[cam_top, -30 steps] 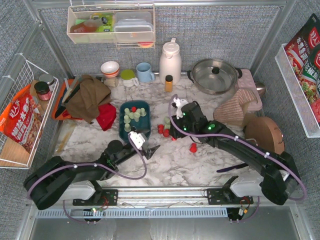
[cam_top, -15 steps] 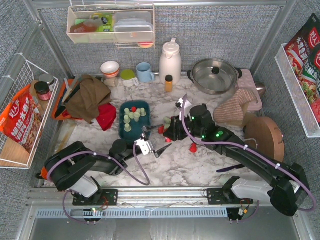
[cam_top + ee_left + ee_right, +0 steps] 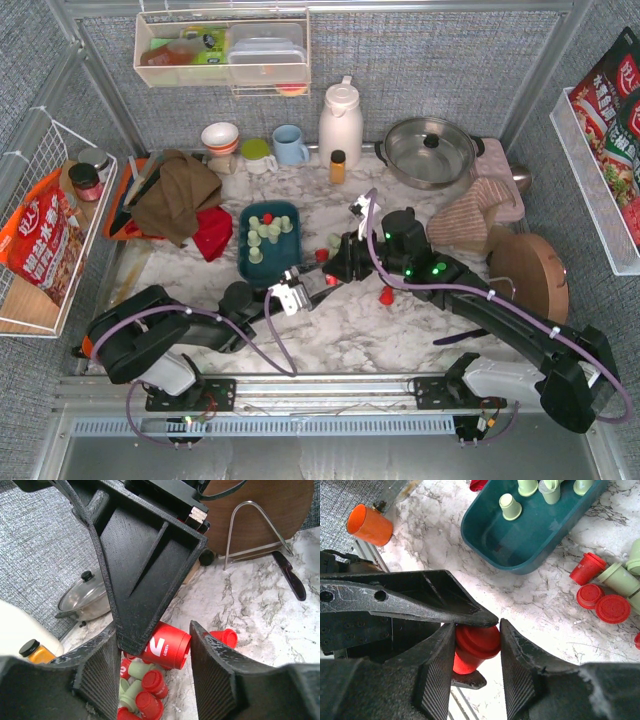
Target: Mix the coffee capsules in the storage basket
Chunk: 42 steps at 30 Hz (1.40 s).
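The dark teal storage basket [image 3: 244,262] sits left of centre and also shows in the right wrist view [image 3: 520,547]. It holds several mint green capsules [image 3: 265,232] and one red capsule [image 3: 267,217]. More red and green capsules [image 3: 600,587] lie loose on the marble to its right, and a single red one [image 3: 385,295] lies apart. My right gripper [image 3: 337,268] [image 3: 477,627] is shut on a red capsule [image 3: 475,647] [image 3: 167,647] above the table. My left gripper [image 3: 315,286] [image 3: 155,630] has closed, its fingers either side of that capsule and of one right finger.
A steel pot [image 3: 430,150], a white thermos [image 3: 340,120] and a black-capped orange bottle [image 3: 338,165] stand at the back. A brown cloth [image 3: 175,195] lies on an orange tray at the left. A striped mitt [image 3: 480,220] and a round wooden board [image 3: 528,265] are at the right.
My right gripper has left the loose pile with a red capsule and shifted toward the left arm. My left gripper has moved right and its fingers have closed on that capsule.
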Each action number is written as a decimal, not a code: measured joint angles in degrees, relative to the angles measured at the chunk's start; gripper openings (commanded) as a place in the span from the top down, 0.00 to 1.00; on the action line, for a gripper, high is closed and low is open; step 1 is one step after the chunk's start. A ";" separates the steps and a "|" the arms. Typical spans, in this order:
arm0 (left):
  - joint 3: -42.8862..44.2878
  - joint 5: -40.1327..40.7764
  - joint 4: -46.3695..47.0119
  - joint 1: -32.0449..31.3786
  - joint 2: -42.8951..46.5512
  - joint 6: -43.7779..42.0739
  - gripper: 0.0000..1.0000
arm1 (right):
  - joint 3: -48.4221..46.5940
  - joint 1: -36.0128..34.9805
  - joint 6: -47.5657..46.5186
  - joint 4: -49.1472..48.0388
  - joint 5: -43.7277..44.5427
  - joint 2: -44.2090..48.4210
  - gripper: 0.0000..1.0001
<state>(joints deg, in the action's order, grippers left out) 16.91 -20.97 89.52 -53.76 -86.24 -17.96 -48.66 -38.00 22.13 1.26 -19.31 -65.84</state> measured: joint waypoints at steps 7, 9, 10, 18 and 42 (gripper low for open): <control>-0.39 1.75 -1.07 -0.02 0.48 -0.61 0.63 | -0.74 0.57 0.87 0.98 -0.31 -0.24 0.36; -0.63 3.13 -1.07 0.00 0.87 -0.66 0.63 | -1.22 0.94 0.87 2.08 -0.15 -0.26 0.35; -0.90 3.96 -1.07 0.00 1.18 -0.68 0.62 | -1.55 1.27 0.87 2.67 -0.15 -0.24 0.35; -2.69 21.62 -4.59 0.31 3.67 1.60 0.57 | -1.88 3.52 -3.15 4.72 8.85 0.57 0.36; 15.52 42.10 -45.48 13.40 -2.51 32.83 0.21 | -8.72 3.58 -13.90 4.11 23.45 -32.20 0.45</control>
<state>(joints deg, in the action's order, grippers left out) 32.42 21.12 44.03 -40.36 -88.75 14.87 -57.39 -34.41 8.23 5.37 4.14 -98.04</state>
